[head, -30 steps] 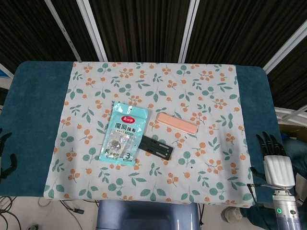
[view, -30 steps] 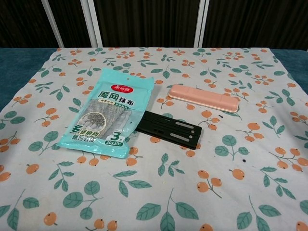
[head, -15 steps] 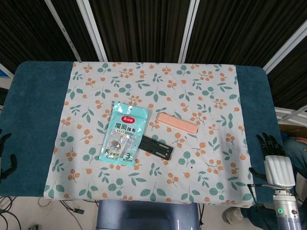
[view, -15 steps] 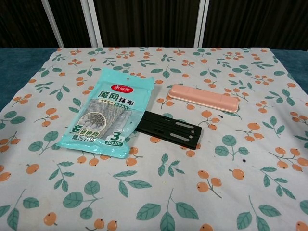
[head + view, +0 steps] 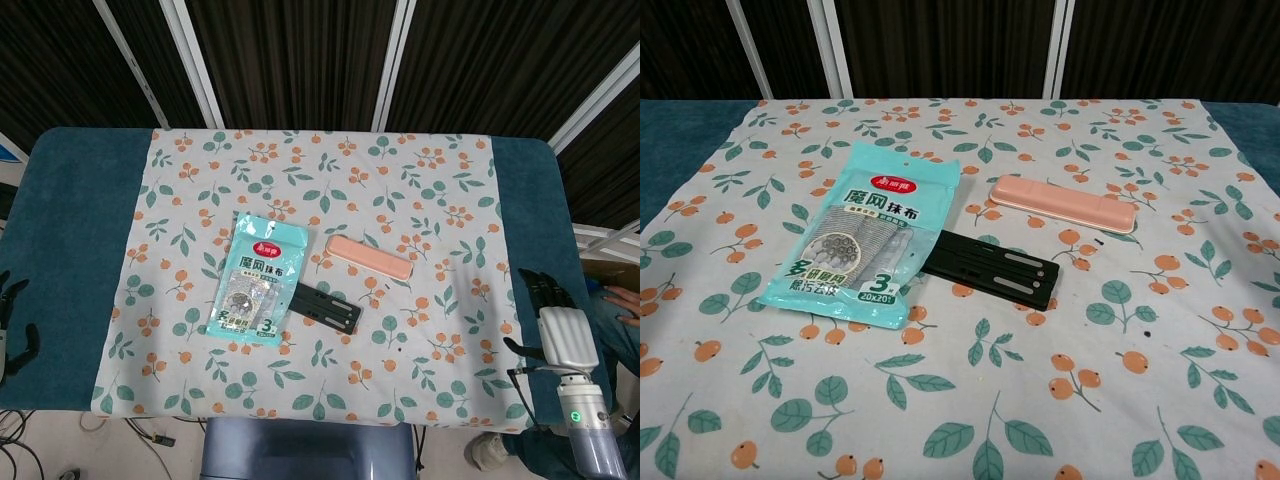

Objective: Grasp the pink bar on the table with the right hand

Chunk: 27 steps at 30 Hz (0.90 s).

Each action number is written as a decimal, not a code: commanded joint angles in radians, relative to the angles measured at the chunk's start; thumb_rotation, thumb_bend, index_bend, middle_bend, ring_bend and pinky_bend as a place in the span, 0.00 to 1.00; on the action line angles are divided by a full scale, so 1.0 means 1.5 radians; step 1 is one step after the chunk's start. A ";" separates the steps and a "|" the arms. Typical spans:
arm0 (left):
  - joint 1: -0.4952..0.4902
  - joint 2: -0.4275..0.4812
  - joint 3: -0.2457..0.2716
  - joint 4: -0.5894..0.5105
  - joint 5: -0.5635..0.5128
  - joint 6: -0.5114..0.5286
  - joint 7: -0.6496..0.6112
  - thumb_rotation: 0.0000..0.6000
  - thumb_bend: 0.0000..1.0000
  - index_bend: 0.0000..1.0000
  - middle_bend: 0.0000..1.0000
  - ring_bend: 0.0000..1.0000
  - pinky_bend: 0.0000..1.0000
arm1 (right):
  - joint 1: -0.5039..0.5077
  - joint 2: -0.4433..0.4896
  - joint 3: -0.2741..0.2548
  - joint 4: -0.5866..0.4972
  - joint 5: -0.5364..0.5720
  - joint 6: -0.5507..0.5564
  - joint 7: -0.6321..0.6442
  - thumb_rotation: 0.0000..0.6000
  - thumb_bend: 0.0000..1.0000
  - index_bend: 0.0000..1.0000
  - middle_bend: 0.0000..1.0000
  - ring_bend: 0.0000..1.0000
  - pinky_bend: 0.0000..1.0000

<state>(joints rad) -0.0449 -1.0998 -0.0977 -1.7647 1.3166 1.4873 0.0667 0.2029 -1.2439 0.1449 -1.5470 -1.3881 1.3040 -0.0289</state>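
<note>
The pink bar (image 5: pixel 368 258) (image 5: pixel 1063 203) lies flat on the floral cloth, right of centre, slanting down to the right. My right hand (image 5: pixel 553 325) hovers at the table's right edge, well right of and below the bar, fingers pointing away and spread, holding nothing. My left hand (image 5: pixel 12 325) shows only partly at the far left edge, over the blue table, fingers apart and empty. Neither hand appears in the chest view.
A teal packet of cleaning cloth (image 5: pixel 258 278) (image 5: pixel 865 232) lies left of the bar. A black flat plate (image 5: pixel 328 307) (image 5: pixel 992 268) sits just below the bar, partly under the packet. The floral cloth (image 5: pixel 440 380) covers a blue table (image 5: pixel 70 220).
My right hand has shifted slightly left and up toward the table edge. The bar, packet and plate have not moved.
</note>
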 commanded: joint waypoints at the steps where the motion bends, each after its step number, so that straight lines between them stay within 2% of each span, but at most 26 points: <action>1: 0.000 0.002 0.000 -0.002 -0.002 -0.003 -0.002 1.00 0.56 0.12 0.00 0.00 0.00 | 0.082 0.017 0.049 -0.025 0.089 -0.123 -0.045 1.00 0.17 0.06 0.13 0.10 0.19; 4: -0.001 0.004 0.000 -0.003 -0.005 -0.008 -0.003 1.00 0.56 0.12 0.00 0.00 0.00 | 0.134 0.016 0.076 -0.047 0.172 -0.198 -0.098 1.00 0.17 0.07 0.14 0.10 0.19; 8: -0.003 0.008 0.001 -0.006 -0.010 -0.016 -0.005 1.00 0.56 0.12 0.00 0.00 0.00 | 0.204 -0.006 0.103 -0.054 0.285 -0.255 -0.175 1.00 0.14 0.10 0.17 0.10 0.19; 11: -0.003 0.010 0.000 -0.008 -0.014 -0.019 -0.007 1.00 0.56 0.12 0.00 0.00 0.00 | 0.253 -0.044 0.117 -0.037 0.359 -0.254 -0.236 1.00 0.13 0.11 0.17 0.10 0.19; 18: -0.001 0.014 -0.001 -0.011 -0.022 -0.022 -0.019 1.00 0.56 0.12 0.00 0.00 0.00 | 0.353 -0.120 0.127 -0.007 0.522 -0.233 -0.362 1.00 0.14 0.14 0.21 0.13 0.19; 27: -0.003 0.018 -0.002 -0.016 -0.033 -0.031 -0.021 1.00 0.56 0.12 0.00 0.00 0.00 | 0.451 -0.223 0.133 0.063 0.621 -0.193 -0.455 1.00 0.15 0.23 0.28 0.21 0.19</action>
<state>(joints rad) -0.0491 -1.0724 -0.1009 -1.7883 1.2681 1.4410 0.0353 0.8522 -1.5473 0.3389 -1.4821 -0.4795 0.9981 -0.6851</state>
